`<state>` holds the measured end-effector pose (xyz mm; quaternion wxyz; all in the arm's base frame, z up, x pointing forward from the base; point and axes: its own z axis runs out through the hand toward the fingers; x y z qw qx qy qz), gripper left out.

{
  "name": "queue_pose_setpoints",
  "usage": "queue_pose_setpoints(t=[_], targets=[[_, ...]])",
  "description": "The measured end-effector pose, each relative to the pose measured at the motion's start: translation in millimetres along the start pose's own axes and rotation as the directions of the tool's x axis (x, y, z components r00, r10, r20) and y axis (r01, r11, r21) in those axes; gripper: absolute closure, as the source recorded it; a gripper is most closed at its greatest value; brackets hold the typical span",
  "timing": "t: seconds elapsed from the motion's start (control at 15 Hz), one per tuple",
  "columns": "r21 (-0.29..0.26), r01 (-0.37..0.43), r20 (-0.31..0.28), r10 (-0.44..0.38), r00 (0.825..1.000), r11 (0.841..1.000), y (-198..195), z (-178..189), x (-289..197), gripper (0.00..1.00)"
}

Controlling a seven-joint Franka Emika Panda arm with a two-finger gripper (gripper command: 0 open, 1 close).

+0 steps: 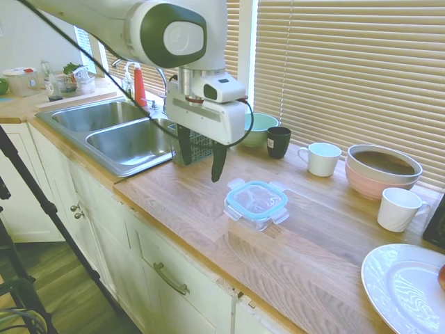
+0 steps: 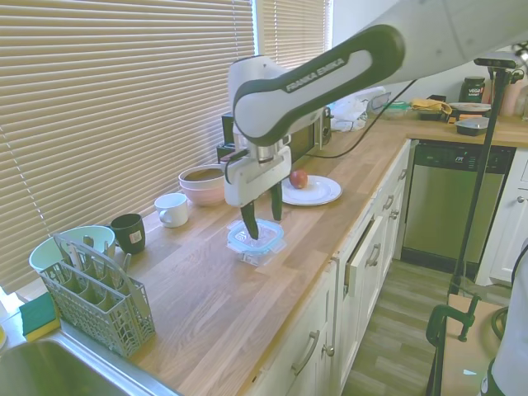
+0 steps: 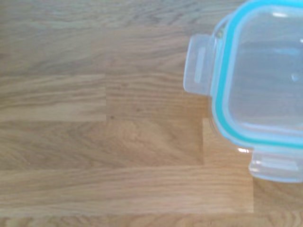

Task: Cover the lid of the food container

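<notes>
The lid, clear with a teal rim seal and snap flaps, lies flat on top of the food container, a shallow clear dish on the wooden counter. Both show in the second exterior view too, the lid over the food container. My gripper hangs well above the counter, beside the lid on its sink side, open and holding nothing. From the other side the gripper stands over the lid's edge. The wrist view catches one corner of the lid and two flaps.
A wire dish rack stands behind the gripper by the sink. Along the blinds sit a light-green bowl, dark mug, white mugs and stacked bowls. A white plate lies at the right.
</notes>
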<state>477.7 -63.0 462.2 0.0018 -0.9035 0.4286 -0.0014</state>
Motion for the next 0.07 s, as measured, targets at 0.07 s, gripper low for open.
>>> queue_pose_setpoints(t=[0.07], targets=[[0.004, -0.006, 0.000, 0.006, 1.000, 1.000, 11.7, 1.4, -7.3, 0.00]])
